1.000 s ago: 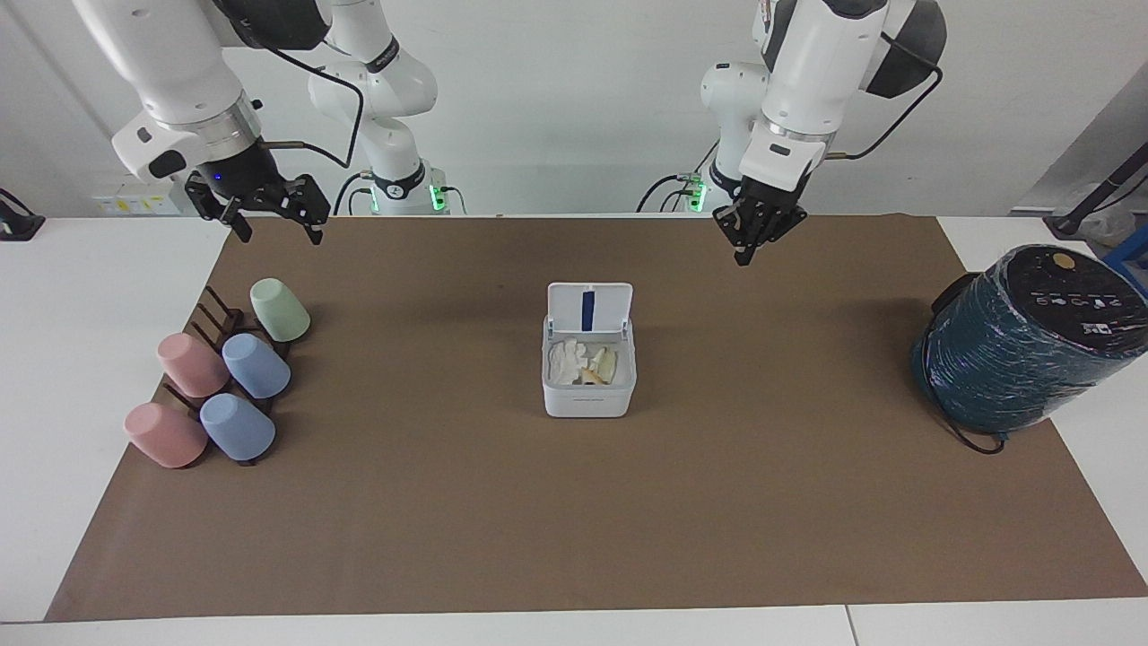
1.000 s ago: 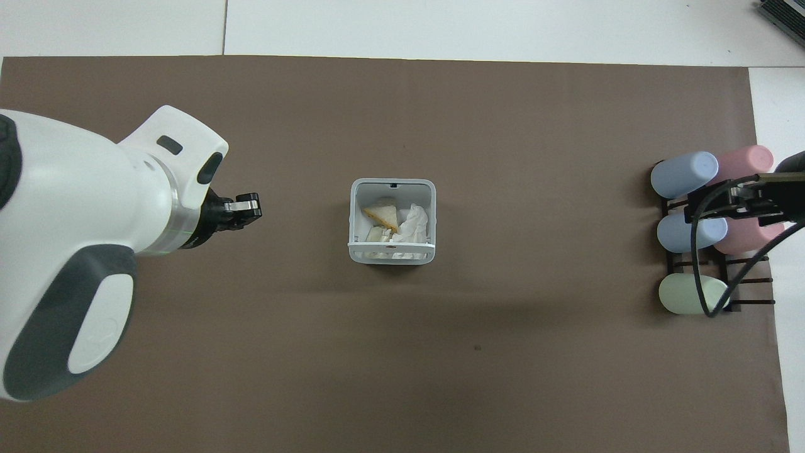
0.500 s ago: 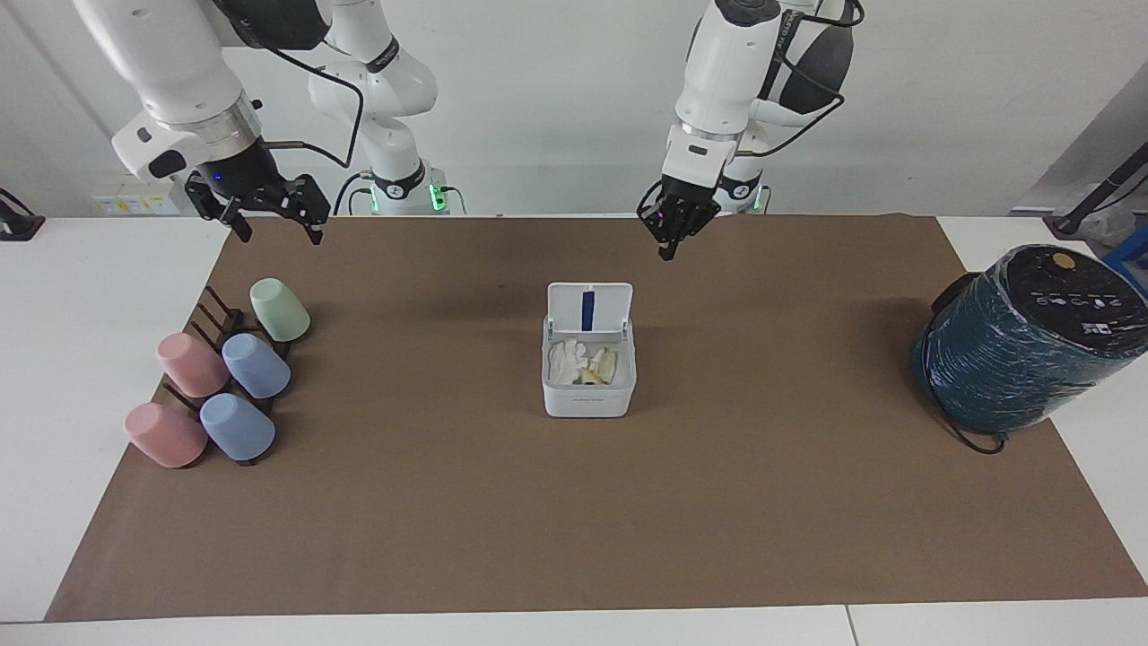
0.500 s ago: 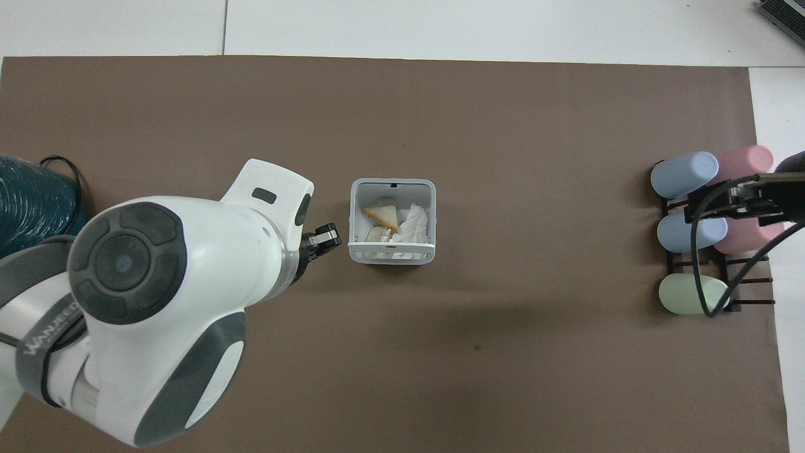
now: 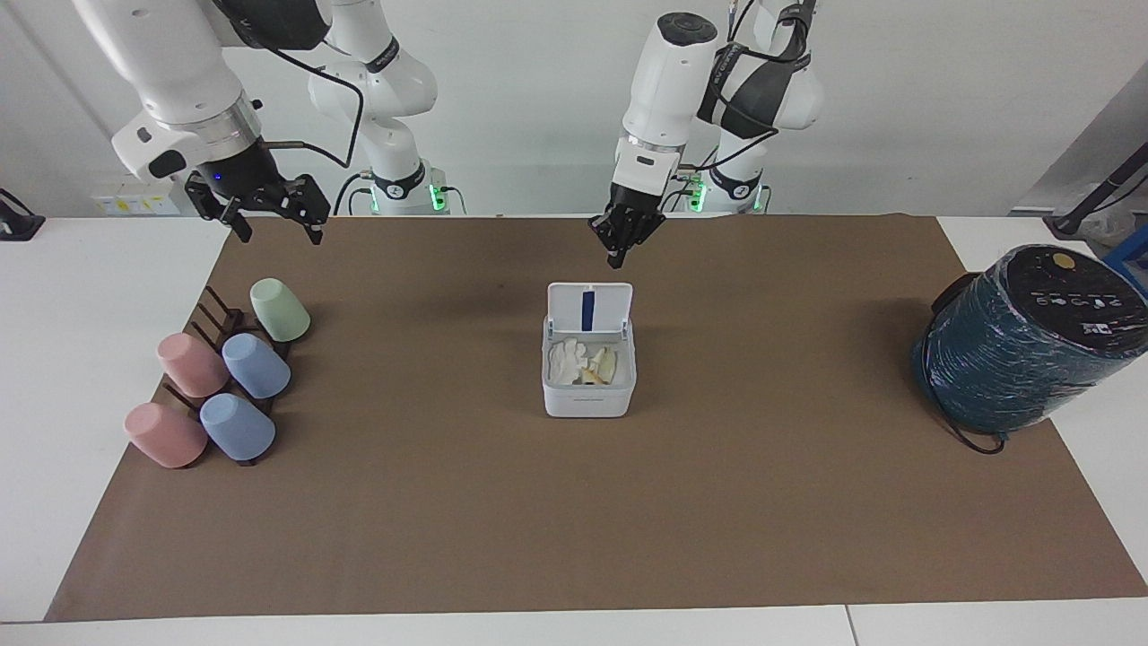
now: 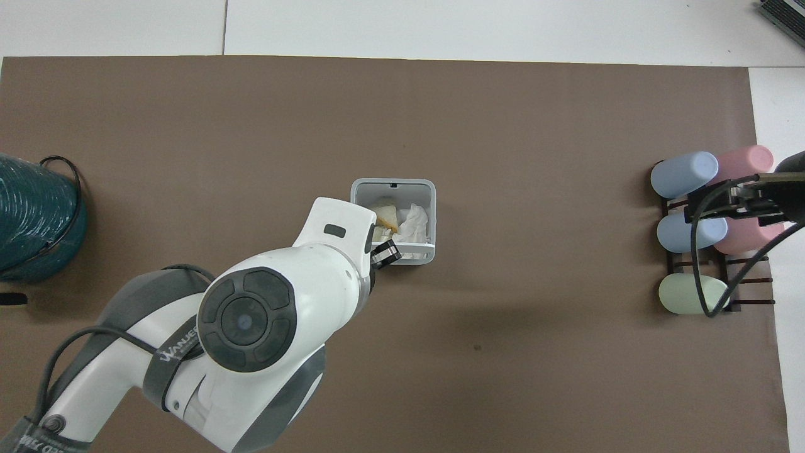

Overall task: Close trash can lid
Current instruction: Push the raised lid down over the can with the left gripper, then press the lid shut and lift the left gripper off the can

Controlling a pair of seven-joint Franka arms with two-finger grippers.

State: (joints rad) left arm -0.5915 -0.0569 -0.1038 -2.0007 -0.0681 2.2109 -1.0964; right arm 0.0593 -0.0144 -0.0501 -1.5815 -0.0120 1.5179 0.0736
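Facing view: trash can (image 5: 587, 384) sits mid-mat on the brown mat (image 5: 574, 502), lid (image 5: 589, 309) standing upright at its robot-side edge, blue strip showing. Left gripper (image 5: 619, 256) hangs above the lid, apart from it, fingertips pressed together and empty. Right gripper (image 5: 273, 224) waits over the cup rack (image 5: 215, 323), jaws spread, empty.

Overhead view: left gripper (image 6: 388, 255) covers the can's (image 6: 393, 186) robot-side rim; paper scraps (image 6: 415, 223) lie inside. Teal cylinder (image 6: 31, 220) stands at the left arm's end.

You've got 2 cams: one high across the table (image 5: 556, 538), facing the robots, pretty far back; other's overhead at the robots' end, looking steeply down. Both share the brown mat (image 6: 503, 126) w/ the trash can (image 5: 587, 395), flipped half a turn.
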